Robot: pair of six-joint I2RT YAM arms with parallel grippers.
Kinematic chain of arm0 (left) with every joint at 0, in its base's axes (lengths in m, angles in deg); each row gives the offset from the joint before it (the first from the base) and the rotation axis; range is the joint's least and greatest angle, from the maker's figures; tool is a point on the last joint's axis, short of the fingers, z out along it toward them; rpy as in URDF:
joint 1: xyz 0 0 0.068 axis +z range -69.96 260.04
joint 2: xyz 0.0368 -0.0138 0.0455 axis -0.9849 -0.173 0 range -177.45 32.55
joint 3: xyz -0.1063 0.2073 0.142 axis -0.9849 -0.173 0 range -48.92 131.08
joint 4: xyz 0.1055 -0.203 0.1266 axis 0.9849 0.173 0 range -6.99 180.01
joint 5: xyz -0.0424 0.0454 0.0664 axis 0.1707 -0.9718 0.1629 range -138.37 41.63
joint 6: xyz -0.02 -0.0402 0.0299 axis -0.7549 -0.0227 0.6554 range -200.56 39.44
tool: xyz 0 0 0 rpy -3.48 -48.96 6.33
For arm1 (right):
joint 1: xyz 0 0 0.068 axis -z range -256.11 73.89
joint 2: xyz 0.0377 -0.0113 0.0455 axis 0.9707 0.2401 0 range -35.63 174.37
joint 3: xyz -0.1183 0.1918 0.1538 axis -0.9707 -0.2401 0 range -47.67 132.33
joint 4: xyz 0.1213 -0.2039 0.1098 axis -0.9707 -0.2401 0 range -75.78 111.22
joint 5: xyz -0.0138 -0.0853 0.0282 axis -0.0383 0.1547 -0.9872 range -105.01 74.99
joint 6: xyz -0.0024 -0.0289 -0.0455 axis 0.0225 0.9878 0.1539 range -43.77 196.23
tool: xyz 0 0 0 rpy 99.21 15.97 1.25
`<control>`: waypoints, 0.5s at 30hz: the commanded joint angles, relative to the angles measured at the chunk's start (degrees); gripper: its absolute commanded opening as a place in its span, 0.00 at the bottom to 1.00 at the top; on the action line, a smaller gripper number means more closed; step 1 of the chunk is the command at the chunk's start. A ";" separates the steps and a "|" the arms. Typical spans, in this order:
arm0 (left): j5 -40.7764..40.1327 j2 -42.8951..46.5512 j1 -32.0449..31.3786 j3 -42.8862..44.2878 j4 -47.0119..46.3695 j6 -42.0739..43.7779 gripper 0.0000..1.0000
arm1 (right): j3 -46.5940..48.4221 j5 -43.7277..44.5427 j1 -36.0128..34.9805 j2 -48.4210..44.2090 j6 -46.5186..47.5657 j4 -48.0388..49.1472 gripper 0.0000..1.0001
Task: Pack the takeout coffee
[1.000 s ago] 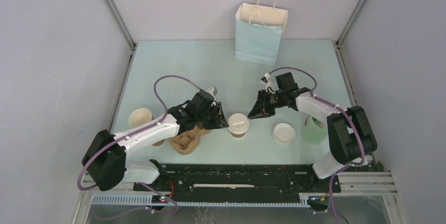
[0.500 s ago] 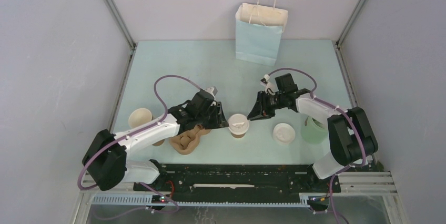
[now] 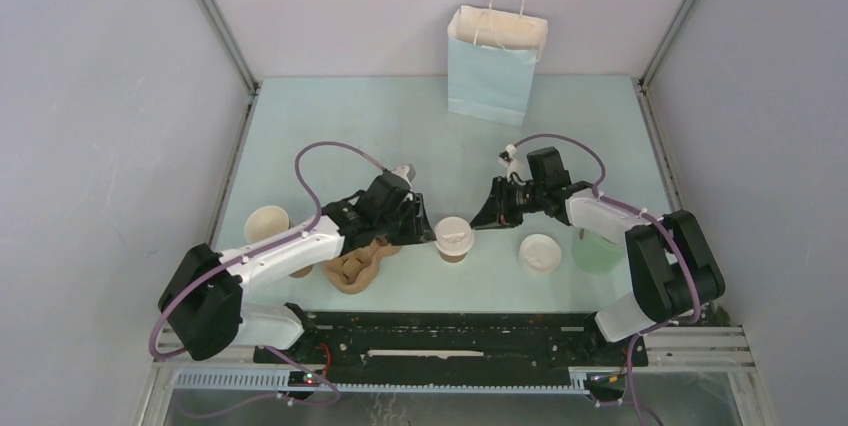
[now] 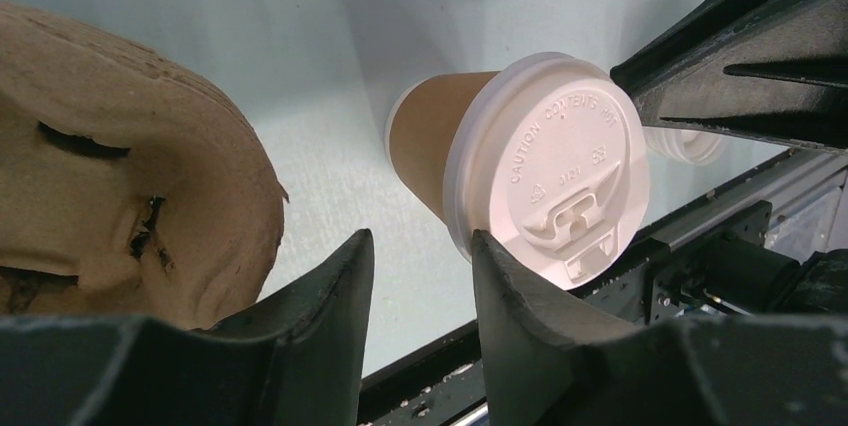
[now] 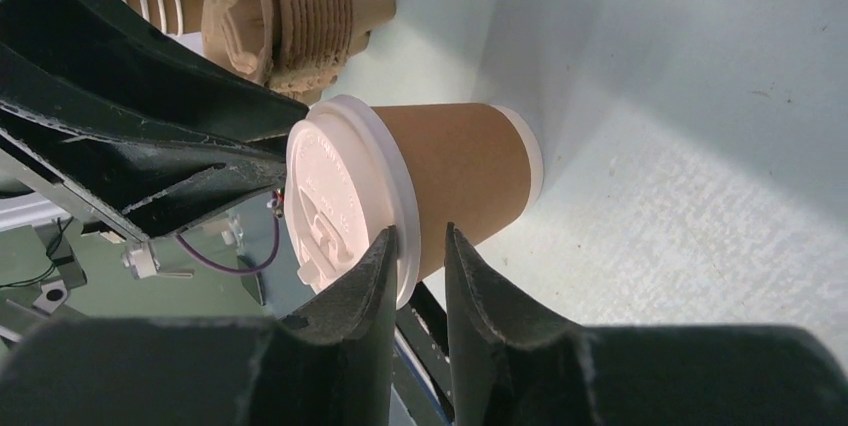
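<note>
The takeout coffee (image 3: 453, 239) is a small brown kraft cup with a white lid, upright on the table between my grippers. My left gripper (image 3: 425, 230) sits just left of it, open and empty. In the left wrist view (image 4: 420, 246) the cup (image 4: 440, 146) lies just beyond the right fingertip. My right gripper (image 3: 483, 217) is close to the cup's upper right. In the right wrist view (image 5: 418, 239) its jaws stand a narrow gap apart, empty, with the cup (image 5: 450, 186) just beyond the tips. The brown pulp carrier (image 3: 355, 264) lies under my left arm.
A nested stack of brown cups (image 3: 268, 224) stands at the left. A stack of white lids (image 3: 539, 253) and a pale green cup (image 3: 597, 249) stand at the right. A pale blue paper bag (image 3: 497, 64) stands at the back. The black rail (image 3: 450, 331) runs along the near edge.
My right gripper has stayed in about the same place, close to the cup. My left gripper and the cup have hardly moved.
</note>
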 commanded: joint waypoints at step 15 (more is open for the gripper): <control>-8.45 0.28 -3.80 3.49 6.49 3.01 0.50 | -2.73 12.65 -2.61 -1.94 0.39 -0.66 0.34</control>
